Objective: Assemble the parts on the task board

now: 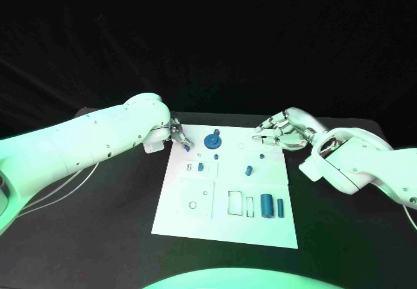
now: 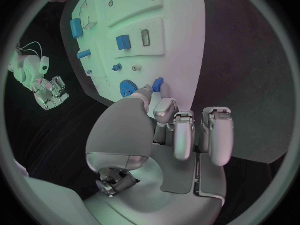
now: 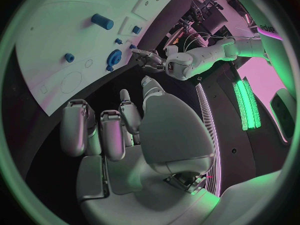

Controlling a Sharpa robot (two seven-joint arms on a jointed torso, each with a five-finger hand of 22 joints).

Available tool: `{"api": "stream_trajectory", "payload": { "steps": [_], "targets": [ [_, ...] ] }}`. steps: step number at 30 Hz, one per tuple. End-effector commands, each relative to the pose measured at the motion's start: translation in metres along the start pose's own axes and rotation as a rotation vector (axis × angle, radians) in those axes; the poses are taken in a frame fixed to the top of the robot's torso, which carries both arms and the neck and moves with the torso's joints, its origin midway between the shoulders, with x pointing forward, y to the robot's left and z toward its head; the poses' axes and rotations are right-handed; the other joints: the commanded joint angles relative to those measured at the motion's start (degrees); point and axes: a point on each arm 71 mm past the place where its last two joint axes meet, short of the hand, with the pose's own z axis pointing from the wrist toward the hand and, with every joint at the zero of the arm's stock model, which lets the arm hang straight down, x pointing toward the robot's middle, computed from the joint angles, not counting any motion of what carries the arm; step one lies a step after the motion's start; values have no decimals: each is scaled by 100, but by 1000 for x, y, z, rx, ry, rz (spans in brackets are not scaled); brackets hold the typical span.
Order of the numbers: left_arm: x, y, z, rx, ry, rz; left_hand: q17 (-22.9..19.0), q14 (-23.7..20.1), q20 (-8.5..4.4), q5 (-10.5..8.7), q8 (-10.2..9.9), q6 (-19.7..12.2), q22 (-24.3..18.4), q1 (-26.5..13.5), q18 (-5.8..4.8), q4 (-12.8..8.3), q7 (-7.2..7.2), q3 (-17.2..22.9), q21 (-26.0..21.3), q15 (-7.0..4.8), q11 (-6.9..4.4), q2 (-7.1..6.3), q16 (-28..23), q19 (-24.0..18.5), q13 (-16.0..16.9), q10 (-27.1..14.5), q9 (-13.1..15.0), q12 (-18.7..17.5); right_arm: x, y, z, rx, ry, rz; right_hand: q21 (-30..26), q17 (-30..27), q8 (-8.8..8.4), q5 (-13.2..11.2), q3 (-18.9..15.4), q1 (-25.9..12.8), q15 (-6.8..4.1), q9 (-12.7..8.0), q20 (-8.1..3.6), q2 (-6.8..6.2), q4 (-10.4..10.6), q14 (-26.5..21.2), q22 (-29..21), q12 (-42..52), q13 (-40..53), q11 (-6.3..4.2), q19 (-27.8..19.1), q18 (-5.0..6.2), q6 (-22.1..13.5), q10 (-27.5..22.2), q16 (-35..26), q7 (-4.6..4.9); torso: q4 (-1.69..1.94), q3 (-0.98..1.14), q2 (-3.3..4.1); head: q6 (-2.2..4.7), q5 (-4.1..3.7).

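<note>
The task board [image 1: 228,211] lies mid-tabletop with most blue parts untouched: the gear [image 1: 213,141] by its far edge, two cylinders [image 1: 272,206] lying near its right edge, so I judge assembly barely begun. My left hand [image 1: 176,135] reaches for a small blue part [image 2: 158,84] at the board's far-left corner. My right hand [image 1: 282,133] hovers off the far-right corner, fingers curled on nothing; nothing blocks the way.

Bare black table [image 1: 104,211] both sides of task board [image 1: 196,223], near half open; far end crowded w/ left hand [image 1: 176,137] at far-left corner, right hand [image 1: 282,133] at far-right edge, blue gear [image 1: 213,141] between.
</note>
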Motion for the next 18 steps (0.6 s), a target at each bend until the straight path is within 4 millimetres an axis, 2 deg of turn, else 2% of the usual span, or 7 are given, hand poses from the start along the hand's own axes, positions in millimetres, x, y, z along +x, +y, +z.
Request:
{"api": "stream_trajectory", "payload": {
  "steps": [1,5,10,12,14,15,18],
  "targets": [
    [2,-2,0,13,22,-1,1509,603,38,17,-44,11,1477,153,-78,-38,-12,110,17,6,-11,28,14,580,-5,-22,-9,-7,2,1,0,-10,14,-7,-29,541,33,26,-22,-11,-58,2,-17,29,-3,354,489,-3,5,-2,-24,29,-40,-1,-28,15,1,2,1,-6,0],
    [2,-2,0,14,26,-14,1509,603,27,20,-82,-30,1474,461,-77,-157,-10,432,15,-5,-17,103,14,578,-25,-41,-19,-35,2,1,0,-10,14,-7,-29,541,33,26,-22,-11,-58,2,-17,29,-3,354,489,-3,5,-2,-24,29,-40,-1,-28,15,0,2,0,-11,4],
    [2,-1,0,16,37,-27,1509,603,23,33,-115,-69,1476,724,-77,-321,19,1032,16,-2,-1,62,14,579,-54,-51,-12,-73,1,1,0,-10,13,-7,-29,541,33,26,-22,-11,-58,2,-17,29,-3,354,489,-3,5,-2,-24,29,-40,-1,-28,15,-3,-2,-5,-10,6],
    [3,0,0,17,48,-39,1509,603,27,54,-93,-85,1476,799,-77,-494,69,1697,15,19,31,-81,14,579,-82,-47,42,-108,1,1,0,-10,13,-7,-29,541,33,26,-22,-11,-58,2,-17,29,-3,354,489,-3,5,-2,-24,29,-40,-1,-28,15,0,1,-5,-6,4],
    [3,1,-1,19,53,-47,1509,603,31,71,-81,-100,1473,780,-76,-592,59,1974,14,42,38,-200,14,576,-94,-47,73,-121,1,1,0,-10,13,-7,-29,541,33,26,-22,-11,-58,2,-17,29,-3,354,489,-3,5,-2,-24,29,-40,-1,-28,15,2,-1,-5,-5,5],
    [3,2,-1,20,59,-55,1509,603,38,72,-50,-89,1475,664,-77,-645,77,2272,15,44,66,-295,14,578,-102,-35,117,-126,1,1,0,-10,13,-8,-29,541,33,26,-22,-11,-58,2,-17,29,-3,354,489,-3,5,-2,-24,29,-40,-1,-28,15,2,-1,-5,-5,6],
    [4,5,-2,24,67,-76,1509,603,45,120,-22,-103,1471,569,-75,-778,78,2586,12,53,50,-417,14,574,-117,-35,171,-139,1,1,0,-9,12,-8,-28,542,36,29,-23,-9,-58,2,-18,32,-4,354,490,7,15,-3,-22,29,-39,8,-28,14,9,-1,-11,-2,14]
  ]
}}
